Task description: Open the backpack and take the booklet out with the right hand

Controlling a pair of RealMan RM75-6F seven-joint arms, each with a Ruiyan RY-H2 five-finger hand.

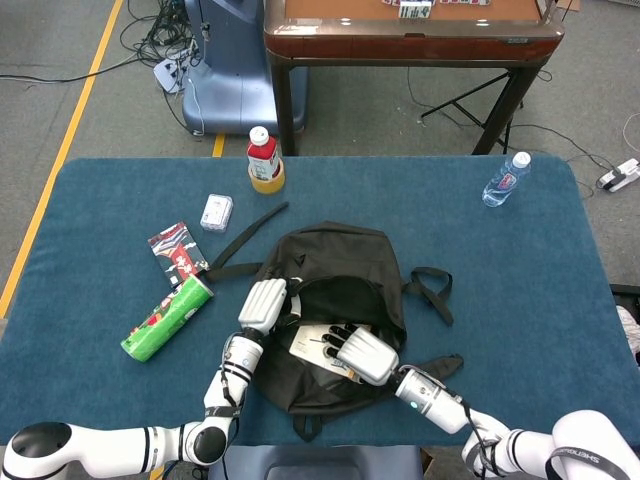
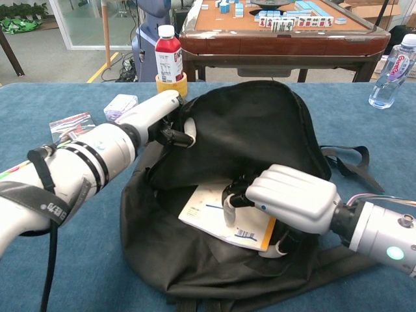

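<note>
Booklet (image 2: 221, 220) under right hand (image 2: 292, 198) fingertips, grip unclear; left hand (image 2: 170, 120) holds backpack (image 2: 260, 130) flap; booklet may slip.

Bright, even light from above in both views, with only soft, faint shadows low in the frame. Sharp in the head view; a bit stretched and bulgy at the lower left and lower right of the chest view. Small white shine on the left hand (image 2: 159, 112) and right hand (image 2: 289, 198).
</note>
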